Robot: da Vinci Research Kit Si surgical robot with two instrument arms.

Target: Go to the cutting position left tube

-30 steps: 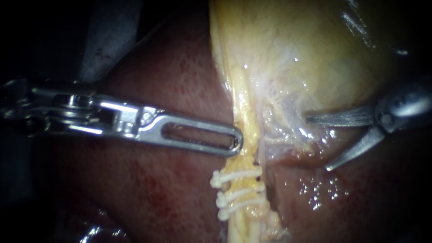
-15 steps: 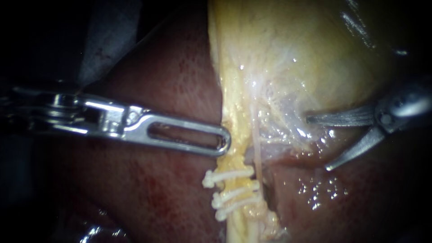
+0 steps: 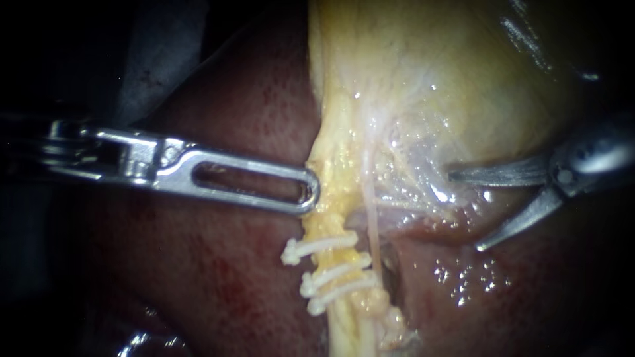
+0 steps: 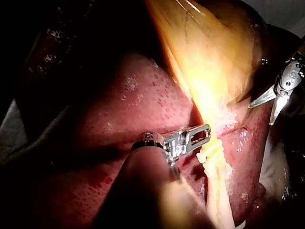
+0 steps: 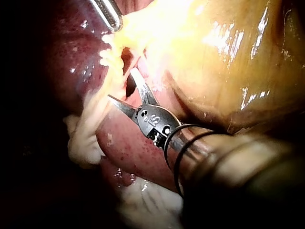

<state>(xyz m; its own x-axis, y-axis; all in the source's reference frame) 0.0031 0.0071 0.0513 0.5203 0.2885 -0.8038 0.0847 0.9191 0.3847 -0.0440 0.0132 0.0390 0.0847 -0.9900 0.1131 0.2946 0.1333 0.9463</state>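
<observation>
Left tube (image 3: 331, 198) dead centre, a yellow fatty strand dropping from the gallbladder (image 3: 423, 66) at 12 o'clock down to 6 o'clock, and it carries three white clips (image 3: 324, 268) stacked just below the middle. Just beside it, on its 3 o'clock side, a thin pale strand (image 3: 370, 225) runs the same way, close against the clip ends. Here's the left instrument (image 3: 309, 195), shaft in from 9 o'clock, slotted pincer lying nearly flat across the liver (image 3: 231, 277). That pincer is closed down narrow and its tip has the 9 o'clock edge of the left tube nipped just above the top clip, the strand bowed towards it. The left wrist view backs that up: both halves together, tip right on the yellow strand. Over at 3 o'clock sits the right instrument (image 3: 464, 211), two curved blades, pincer spread wide and holding nothing. Its upper blade tip rests against the glistening pale tissue under the gallbladder, its lower blade hangs over the liver, and both are apart from the left tube. In the right wrist view the open blades point towards the strand, clips a little beyond them
</observation>
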